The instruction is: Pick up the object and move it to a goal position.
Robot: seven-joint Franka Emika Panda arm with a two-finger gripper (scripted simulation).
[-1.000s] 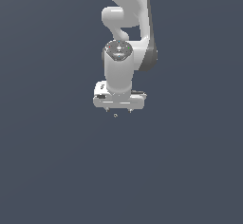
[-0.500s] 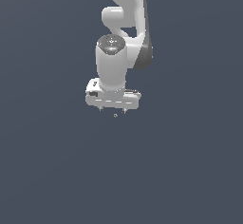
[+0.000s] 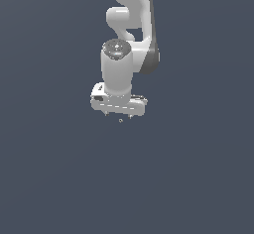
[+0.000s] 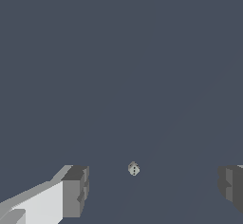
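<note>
The object point(image 3: 120, 121) is a tiny pale grey roundish speck on the dark grey floor, just below my white gripper point(image 3: 118, 115) in the exterior view. In the wrist view the object point(image 4: 134, 169) lies between my two fingers point(image 4: 76, 190), nearer the one that shows more fully, and touches neither. The gripper point(image 4: 152, 185) is open wide and holds nothing. In the exterior view the fingertips are short stubs under the hand, slightly above the speck.
The white arm point(image 3: 130, 34) rises above the hand in the exterior view. The flat dark grey floor point(image 3: 198, 168) fills all the surroundings; no other object shows.
The hand has moved a little toward the exterior view's left, and the wrist has shifted slightly. The speck has stayed in place under the fingers.
</note>
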